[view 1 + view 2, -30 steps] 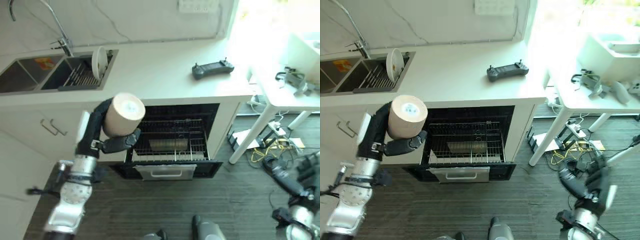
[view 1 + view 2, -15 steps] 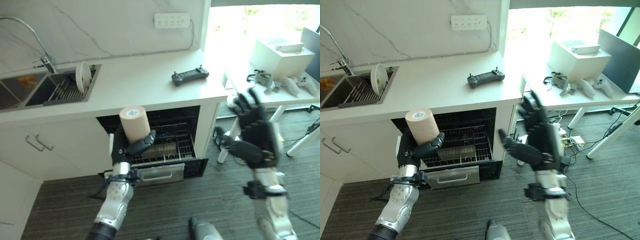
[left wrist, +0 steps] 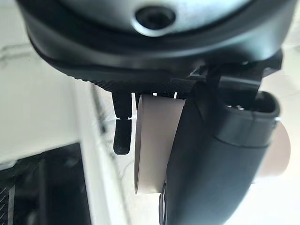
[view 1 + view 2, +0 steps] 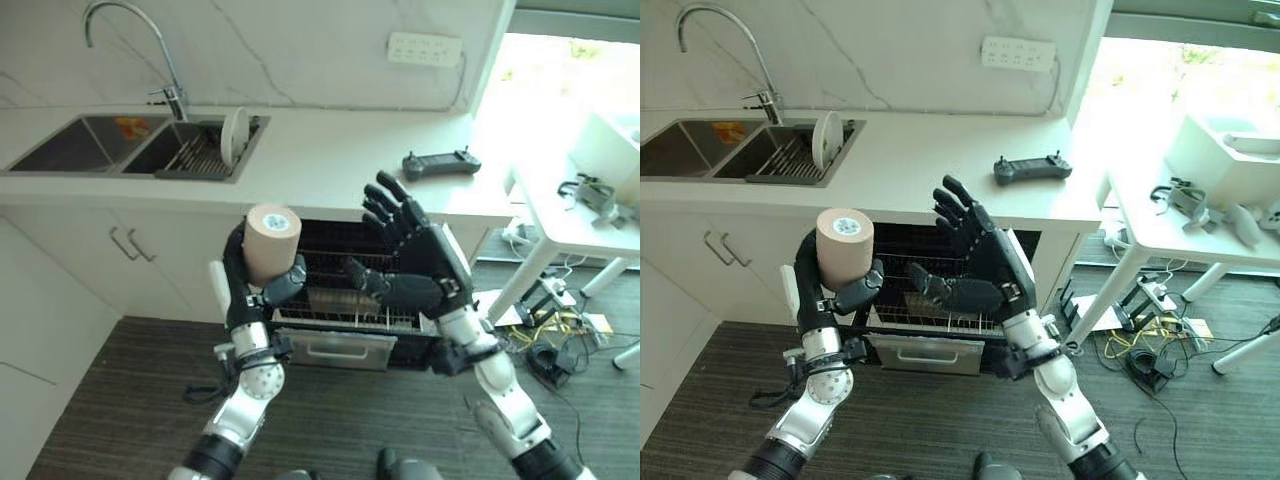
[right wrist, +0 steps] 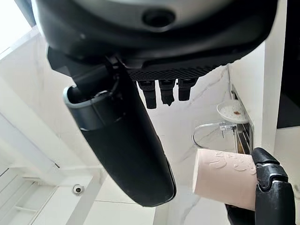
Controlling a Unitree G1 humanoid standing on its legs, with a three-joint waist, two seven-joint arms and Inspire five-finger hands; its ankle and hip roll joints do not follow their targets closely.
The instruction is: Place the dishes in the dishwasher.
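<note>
Pale tan, matte cup (image 4: pixel 271 243) with a raised pattern on its side, cylindrical, held base-up in front of the counter edge; its upturned bottom shows a lighter round disc with a faint bluish mark at the centre. Holder: left hand (image 4: pixel 262 290), dark fingers and thumb curled round the cup's lower part, clamped on it, raised above the open dishwasher (image 4: pixel 345 300). Right hand (image 4: pixel 980 262): raised beside the cup, just apart from it, palm turned toward it, fingers straight and spread, thumb angled toward the cup, holding nothing. Dishwasher: set under the white counter (image 4: pixel 330 160), dark interior, wire rack (image 4: pixel 940 300) pulled forward with a grey front panel below; a shallow pale item lies in the rack, too unclear to tell what. Counter: bears a black handheld controller (image 4: pixel 441 163) near its right end. Sink (image 4: pixel 140 148): two dark basins at the counter's left, curved tap behind; one white plate (image 4: pixel 234 134) stands upright in a drying rack in the nearer basin. White side table (image 4: pixel 1200 225) to the right.
</note>
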